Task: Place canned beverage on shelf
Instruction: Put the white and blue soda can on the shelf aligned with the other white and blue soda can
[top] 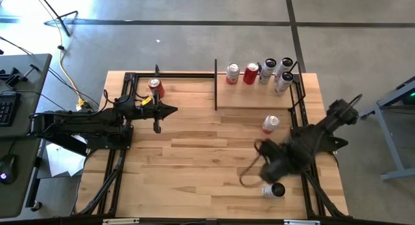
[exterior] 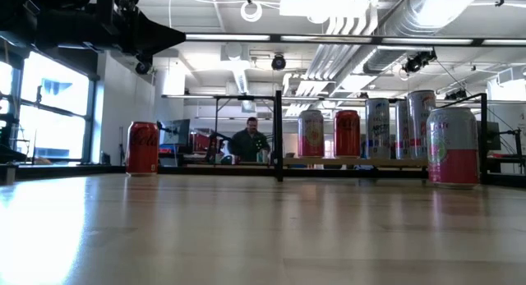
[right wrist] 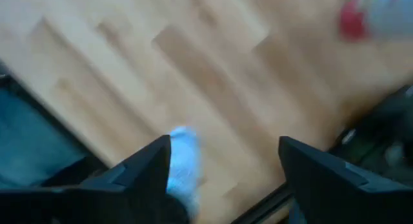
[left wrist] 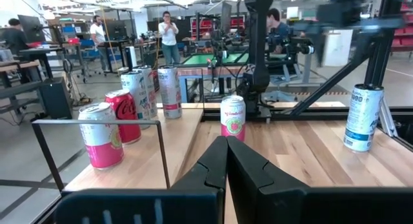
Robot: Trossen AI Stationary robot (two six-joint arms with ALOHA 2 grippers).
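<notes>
The shelf (top: 259, 95) is a low light-wood plank at the table's far right, with a thin black upright open frame at its left end. Several cans (top: 251, 73) stand on it. A pink-and-white can (top: 270, 124) stands on the table just in front of the shelf. A white-and-blue can (top: 273, 190) is near the table's near right edge. My right gripper (right wrist: 222, 161) is open above this can (right wrist: 182, 161), which shows next to one finger. My left gripper (left wrist: 226, 161) is shut and empty at the table's left, beside a red can (top: 155, 87).
A black frame rail (top: 301, 102) runs along the table's right side, close to the shelf. The red can also shows in the low view (exterior: 142, 147). Bare tabletop (top: 201, 153) lies between the two arms. People stand in the room beyond the table.
</notes>
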